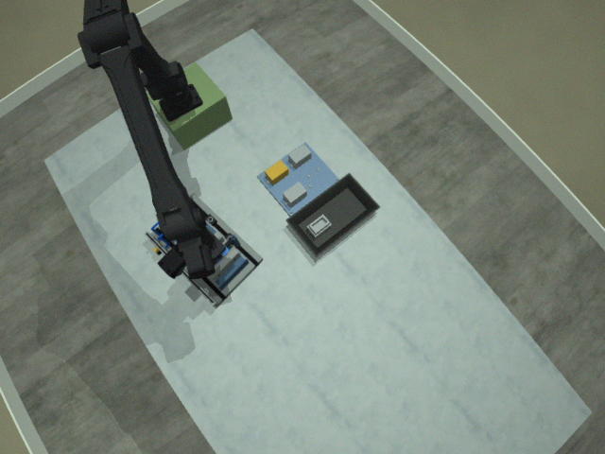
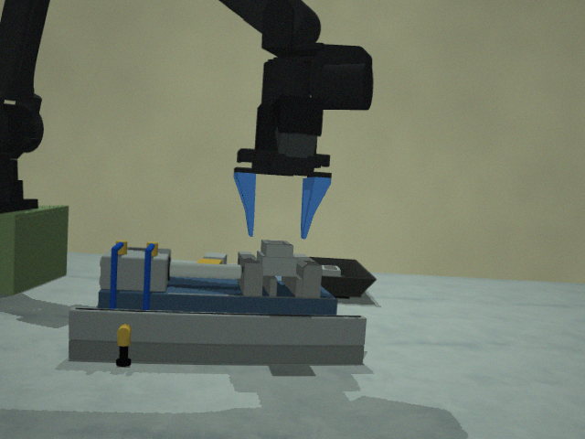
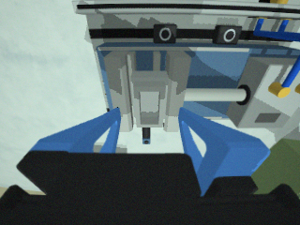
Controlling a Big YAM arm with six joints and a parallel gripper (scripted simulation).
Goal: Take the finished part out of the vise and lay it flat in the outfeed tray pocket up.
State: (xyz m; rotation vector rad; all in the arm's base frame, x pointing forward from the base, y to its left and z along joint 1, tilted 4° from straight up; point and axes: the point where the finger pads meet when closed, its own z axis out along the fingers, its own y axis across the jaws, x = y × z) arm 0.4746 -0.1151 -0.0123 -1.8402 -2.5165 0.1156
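The finished part (image 2: 276, 259) (image 3: 150, 105), a light grey block with a narrower raised top, stands between the two grey jaws of the vise (image 2: 212, 305) (image 3: 211, 67). Its pocket cannot be made out. My gripper (image 2: 277, 236) (image 3: 149, 112) is open and empty just above the part, pointing down, with one blue finger to each side of it. In the top view the arm hides the fingers and the part. The dark outfeed tray (image 1: 344, 209) (image 2: 352, 278) stands apart from the vise, and another pocketed part (image 1: 319, 225) (image 2: 330, 270) lies in one end, pocket up.
A low grey wall (image 2: 217, 328) with a yellow-tipped knob (image 2: 123, 334) runs along the vise. Blue bent rods (image 2: 147, 278) (image 3: 292, 70) rise at the vise's far end from the part. A blue plate (image 1: 318, 181) with grey and orange blocks adjoins the tray. A green block (image 1: 207, 129) carries the arm.
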